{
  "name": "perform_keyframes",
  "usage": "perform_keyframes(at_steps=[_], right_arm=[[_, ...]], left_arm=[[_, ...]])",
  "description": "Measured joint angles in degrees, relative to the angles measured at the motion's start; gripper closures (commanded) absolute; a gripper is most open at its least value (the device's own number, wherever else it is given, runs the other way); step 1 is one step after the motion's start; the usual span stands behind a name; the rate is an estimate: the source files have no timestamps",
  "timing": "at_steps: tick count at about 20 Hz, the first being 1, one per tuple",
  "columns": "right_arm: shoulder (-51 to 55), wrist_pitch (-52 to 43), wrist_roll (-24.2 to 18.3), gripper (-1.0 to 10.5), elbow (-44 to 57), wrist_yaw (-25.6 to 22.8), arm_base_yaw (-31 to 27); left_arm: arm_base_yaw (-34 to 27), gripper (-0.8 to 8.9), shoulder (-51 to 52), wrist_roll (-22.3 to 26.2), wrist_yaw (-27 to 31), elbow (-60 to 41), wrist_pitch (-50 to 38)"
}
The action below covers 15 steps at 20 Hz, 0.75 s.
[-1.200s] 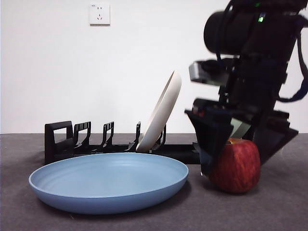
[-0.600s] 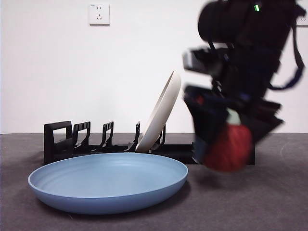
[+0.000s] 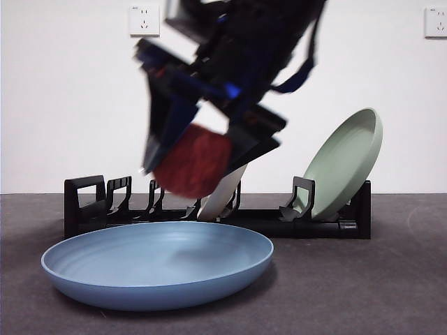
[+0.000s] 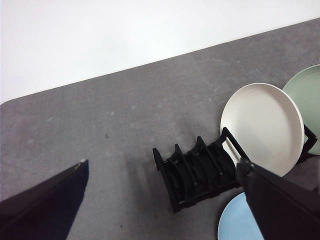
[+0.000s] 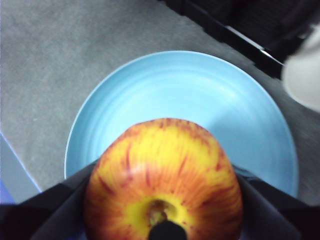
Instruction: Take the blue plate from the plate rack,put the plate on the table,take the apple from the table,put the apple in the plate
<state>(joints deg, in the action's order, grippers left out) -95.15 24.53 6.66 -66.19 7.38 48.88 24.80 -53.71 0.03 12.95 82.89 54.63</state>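
Apple [image 5: 162, 180] red-streaked with big yellow-orange patch round stem dimple, dark red blur from front [image 3: 193, 162]. Clamped between right gripper [image 5: 162, 200] jaws, hanging above blue plate [image 3: 157, 264], clear of it. Plate light blue, matte, flat on table [image 3: 363, 293] in front of plate rack [image 3: 91, 202]. Cream plate [image 4: 262, 127] and green plate [image 3: 346, 162] leaning in rack. Left gripper [image 4: 165, 200] jaws spread wide, holding nothing, high near rack end. Versus half a second back: apple and arm shifted from right of plate to over it, higher up; green plate now uncovered; blue plate unmoved.
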Motion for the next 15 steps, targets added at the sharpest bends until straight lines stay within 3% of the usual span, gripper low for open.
perform_keyframes(at_steps=[6, 10, 12, 15], right_arm=[[-12.68, 0.02, 0.0, 9.6, -6.69, -0.11, 1.01], [-14.73, 1.42, -0.04, 9.5, -7.23, -0.37, 1.03], [-14.82, 1.55, -0.26, 8.3, -7.26, -0.39, 1.05], [-14.82, 1.7, -0.26, 4.9, -7.28, -0.37, 1.18]], left_arm=[[0.0, 3.15, 0.0, 0.92, 0.0, 0.0, 2.4], [0.0, 3.15, 0.0, 1.03, 0.0, 0.0, 3.96], [0.0, 3.15, 0.0, 1.03, 0.0, 0.0, 4.0], [0.0, 3.15, 0.0, 1.03, 0.0, 0.0, 4.09]])
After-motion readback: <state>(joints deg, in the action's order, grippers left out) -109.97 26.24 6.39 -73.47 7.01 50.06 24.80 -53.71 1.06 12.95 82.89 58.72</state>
